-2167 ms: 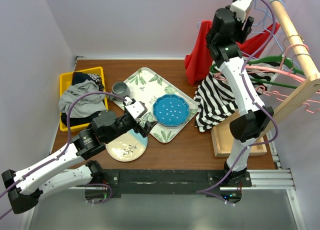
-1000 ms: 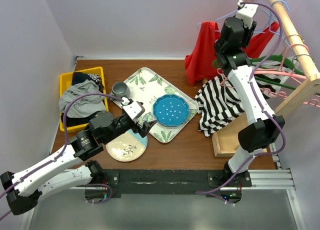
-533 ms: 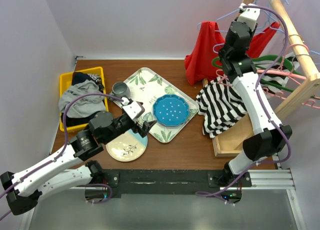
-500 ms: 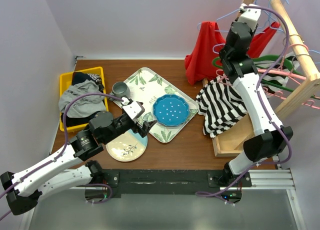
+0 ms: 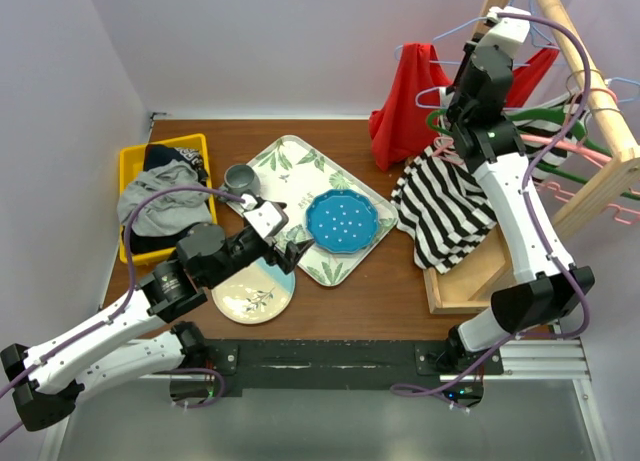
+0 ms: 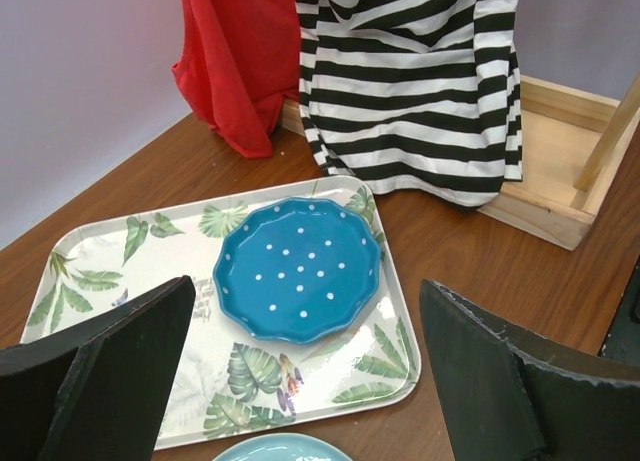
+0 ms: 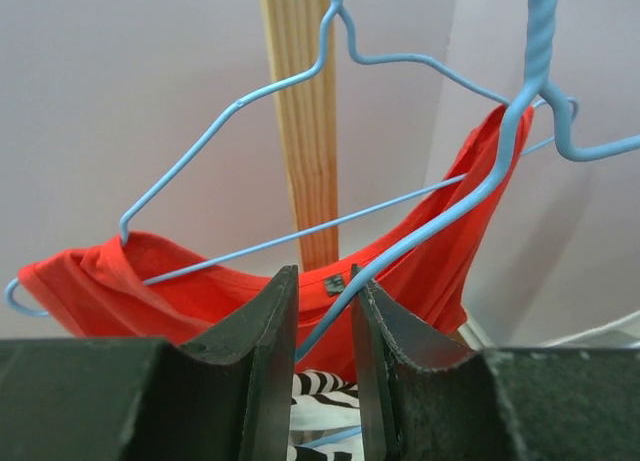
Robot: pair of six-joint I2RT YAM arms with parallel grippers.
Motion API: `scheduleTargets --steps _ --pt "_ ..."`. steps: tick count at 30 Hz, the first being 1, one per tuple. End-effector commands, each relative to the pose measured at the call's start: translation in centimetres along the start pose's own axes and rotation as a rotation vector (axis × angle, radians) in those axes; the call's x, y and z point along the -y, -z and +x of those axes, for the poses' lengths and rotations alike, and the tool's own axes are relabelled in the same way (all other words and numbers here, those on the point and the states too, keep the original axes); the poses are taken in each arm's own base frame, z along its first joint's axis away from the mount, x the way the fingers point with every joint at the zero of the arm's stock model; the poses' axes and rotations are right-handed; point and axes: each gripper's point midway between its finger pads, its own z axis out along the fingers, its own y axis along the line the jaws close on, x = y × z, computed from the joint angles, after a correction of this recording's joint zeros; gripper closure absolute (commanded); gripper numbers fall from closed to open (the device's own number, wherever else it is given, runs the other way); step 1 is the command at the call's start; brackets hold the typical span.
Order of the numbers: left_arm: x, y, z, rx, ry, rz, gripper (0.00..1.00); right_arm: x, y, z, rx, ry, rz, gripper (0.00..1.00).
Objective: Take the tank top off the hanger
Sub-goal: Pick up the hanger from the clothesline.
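right gripper has turned, its jaws narrowed around the light-blue hanger wire; striped garment has swung toward 3 o'clock.

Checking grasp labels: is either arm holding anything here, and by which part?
Left fingers open, empty. A blue hanger wire runs between the right fingers; whether it is clamped cannot be told.
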Motion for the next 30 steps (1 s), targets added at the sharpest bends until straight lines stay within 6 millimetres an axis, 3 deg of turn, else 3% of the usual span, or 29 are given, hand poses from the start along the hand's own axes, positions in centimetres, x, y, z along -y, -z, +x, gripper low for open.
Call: scheduleTargets --steps 1,6,9,10,12,13,15,16,17,21,26,28,29,30 --pt "-1.2 -0.3 -2.3 0.08 0.032 -0.071 0.0 -0.2 1.7 -4.0 0.062 -0.125 -0.083 0.72" --pt "-3.1 -1.4 -4.1 0.076 0.045 -0.177 0.0 -0.8 3.0 -5.4 0.082 -0.21 -0.161 0.74" --pt "-4.0 -1.9 -6.8 0.131 0.039 -0.214 0.0 -1.3 4.2 -6.4 0.091 -0.268 -0.226 0.75" --pt "-4.3 -1.9 -8.6 0.175 0.033 -0.227 0.0 -1.4 4.4 -6.6 0.09 -0.291 -0.239 0.75" --pt "-4.6 -2.5 -9.9 0.198 0.023 -0.239 0.0 -1.7 5.5 -6.9 0.085 -0.318 -0.286 0.75" --pt "-4.9 -2.4 -12.0 0.242 0.013 -0.243 0.0 -1.8 5.8 -6.9 0.079 -0.339 -0.301 0.75" --pt "-4.7 -3.5 -13.3 0.254 -0.009 -0.227 0.0 -1.8 6.7 -7.2 0.08 -0.365 -0.331 0.76" --pt "-4.4 -3.6 -15.5 0.298 -0.029 -0.2 0.0 -1.7 7.0 -7.4 0.08 -0.386 -0.34 0.77" --pt "-4.1 -3.9 -16.3 0.314 -0.044 -0.181 0.0 -1.8 7.3 -7.3 0.075 -0.393 -0.349 0.78" --pt "-2.2 -7.0 -19.9 0.351 -0.104 -0.066 0.03 -1.4 9.0 -8.3 0.081 -0.449 -0.395 0.8" --pt "0.0 -10.9 -21.0 0.34 -0.151 0.058 0.06 -2.9 10.6 -8.0 0.045 -0.506 -0.508 0.81" --pt "0.5 -12.6 -21.2 0.342 -0.167 0.081 0.07 -2.6 10.9 -8.1 0.05 -0.515 -0.51 0.81" --pt "0.8 -14.0 -20.3 0.322 -0.171 0.09 0.07 -2.5 11.0 -8.4 0.06 -0.52 -0.511 0.82" --pt "0.7 -14.3 -21.1 0.336 -0.173 0.088 0.07 -2.4 11.1 -8.6 0.067 -0.522 -0.512 0.82"
